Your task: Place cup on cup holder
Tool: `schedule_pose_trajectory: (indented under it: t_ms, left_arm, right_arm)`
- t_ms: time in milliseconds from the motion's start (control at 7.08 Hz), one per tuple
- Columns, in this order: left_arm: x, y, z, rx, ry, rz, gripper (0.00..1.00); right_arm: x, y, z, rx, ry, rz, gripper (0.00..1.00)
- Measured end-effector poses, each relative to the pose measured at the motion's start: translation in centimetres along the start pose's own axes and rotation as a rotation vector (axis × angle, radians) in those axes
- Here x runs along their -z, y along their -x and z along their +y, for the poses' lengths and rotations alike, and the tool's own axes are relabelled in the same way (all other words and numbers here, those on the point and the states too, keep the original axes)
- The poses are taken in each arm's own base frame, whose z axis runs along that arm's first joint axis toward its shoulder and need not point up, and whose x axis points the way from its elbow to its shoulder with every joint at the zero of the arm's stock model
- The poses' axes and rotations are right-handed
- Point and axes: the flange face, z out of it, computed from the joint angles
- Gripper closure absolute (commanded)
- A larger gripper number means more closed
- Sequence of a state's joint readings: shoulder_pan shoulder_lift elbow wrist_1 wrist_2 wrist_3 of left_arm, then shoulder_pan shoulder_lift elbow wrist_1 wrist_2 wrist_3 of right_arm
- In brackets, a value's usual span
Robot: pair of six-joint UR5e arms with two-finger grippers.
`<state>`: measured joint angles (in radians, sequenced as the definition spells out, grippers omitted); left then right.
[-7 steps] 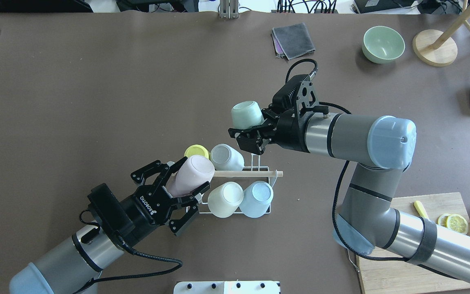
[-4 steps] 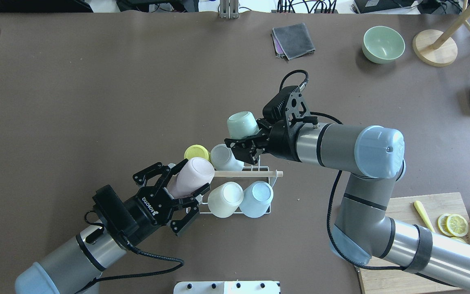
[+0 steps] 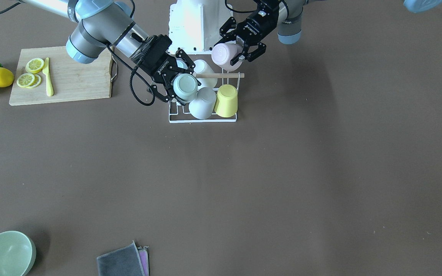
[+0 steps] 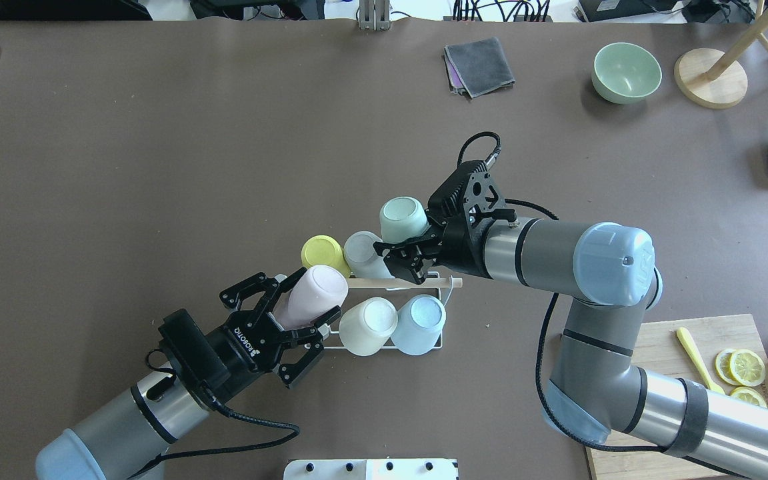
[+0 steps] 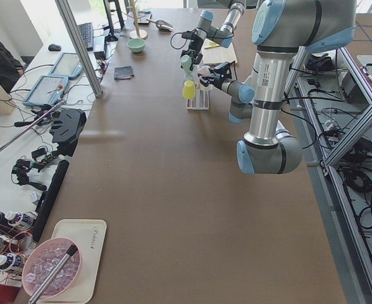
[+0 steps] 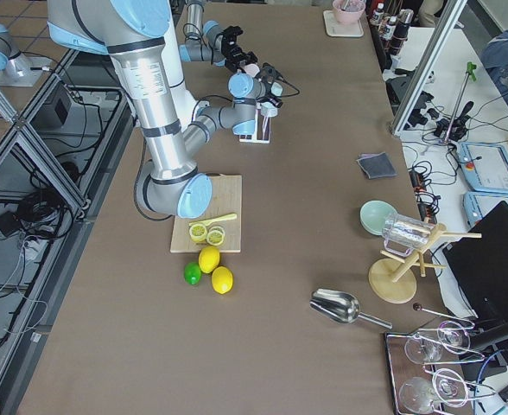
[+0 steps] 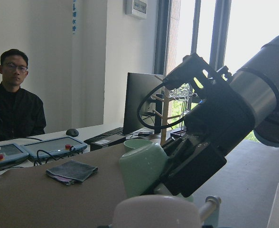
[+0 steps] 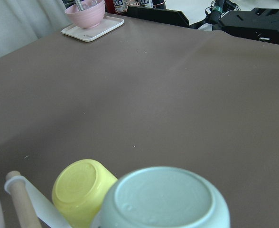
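Cups closing in on the cup holder point(image 4: 417, 341).
Right gripper point(image 4: 403, 257), pinching the mint cup point(image 4: 404, 220), has dropped beside the grey cup point(image 4: 362, 253) on the rack; left gripper point(image 4: 289, 321), fingers spread around the pink cup point(image 4: 311, 293), has come down slightly.

A long counter point(image 4: 157, 167) covered in dull brown material fills the room's middle. Along its far side runs a white desk point(image 5: 43, 82) crowded with tablets, cables and a keyboard. Aluminium frame posts point(image 5: 78, 44) stand at the desk's edge. On the opposite side, the floor is reddish-brown tile point(image 6: 12, 346) under metal struts. From the left wrist view, a pale wall point(image 7: 89, 61) meets tall windows point(image 7: 237, 33) letting in bright daylight, and a dark monitor point(image 7: 139, 97) sits before them.
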<state>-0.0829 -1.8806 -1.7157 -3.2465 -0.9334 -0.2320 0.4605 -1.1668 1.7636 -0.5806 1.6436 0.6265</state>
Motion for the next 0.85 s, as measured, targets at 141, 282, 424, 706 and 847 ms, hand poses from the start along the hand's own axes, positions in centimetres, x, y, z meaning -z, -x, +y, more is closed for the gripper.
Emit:
schedule_pose_trajectory:
  t_ms: [141,282,424,706,847]
  left_arm:
    - [-0.1,-0.1,-0.1,0.002,-0.003,0.0,1.0]
    - [-0.3,-0.3,-0.3,0.006,-0.008,0.001,1.0]
    - [-0.4,-0.4,-0.5,0.009,-0.012,0.002,1.0]
    - [-0.4,-0.4,-0.5,0.009,-0.012,0.002,1.0]
    - [-0.4,-0.4,-0.4,0.008,-0.011,0.002,1.0]
  right_arm:
    - [0.4,0.0,-0.7,0.001,0.003,-0.002,1.0]
    - [1.0,0.1,-1.8,0.0,0.024,-0.001,1.0]
    - [1.6,0.4,-2.6,-0.002,0.043,0.005,1.0]
    - [1.6,0.1,-2.4,-0.003,0.065,0.02,1.0]
    - [0.9,-0.4,-1.8,-0.004,0.078,0.033,1.0]
